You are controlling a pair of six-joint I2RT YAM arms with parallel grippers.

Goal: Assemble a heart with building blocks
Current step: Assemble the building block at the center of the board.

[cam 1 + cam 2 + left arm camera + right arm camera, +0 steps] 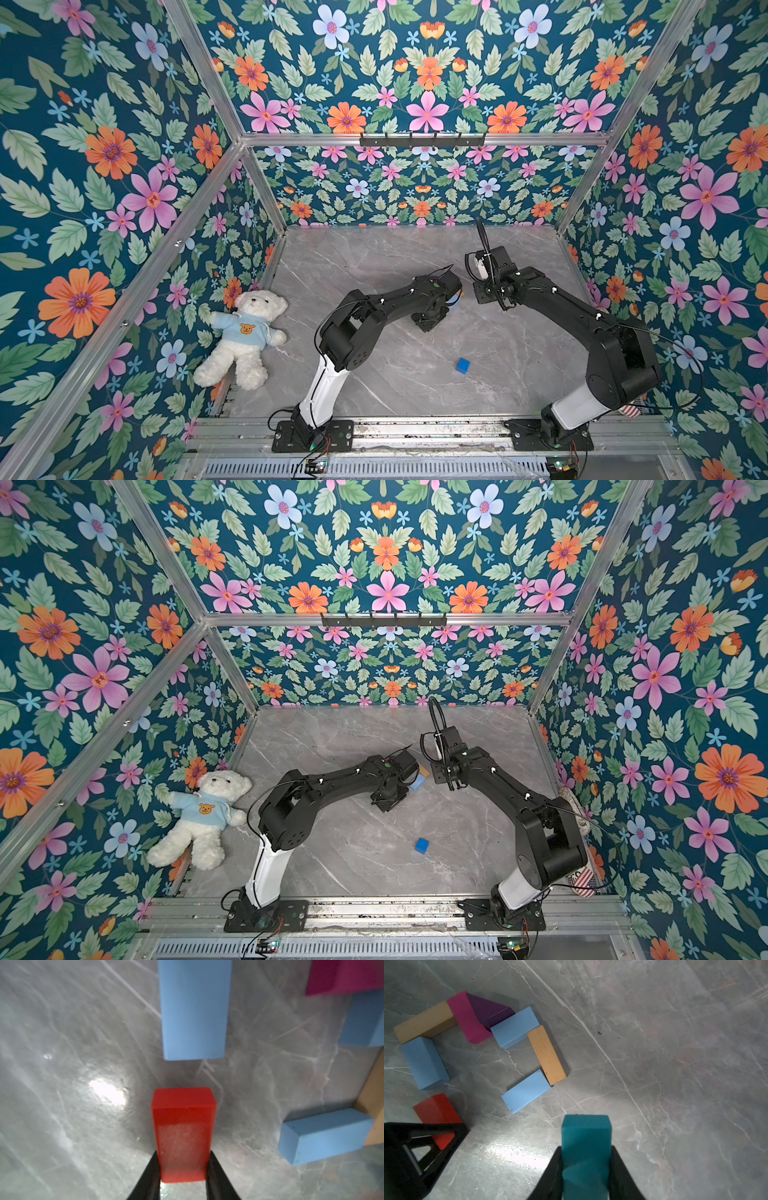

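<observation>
In the right wrist view the heart (477, 1043) lies as a part outline with an open side: two tan bricks, a magenta brick, a purple wedge (490, 1012) and three light blue bricks. My left gripper (184, 1153) is shut on a red brick (182, 1122), held just short of a light blue brick (193, 1009) at the outline's end. My right gripper (586, 1148) is shut on a teal brick (585, 1132), above the bare table beside the outline. A dark blue cube (462, 365) (422, 845) sits alone nearer the front. In both top views the arms hide most of the blocks.
A white teddy bear (245, 336) in a light blue top lies against the left wall. Floral walls close the table on three sides. An aluminium rail (415, 428) with both arm bases runs along the front edge. The two wrists stand close together near the table's middle.
</observation>
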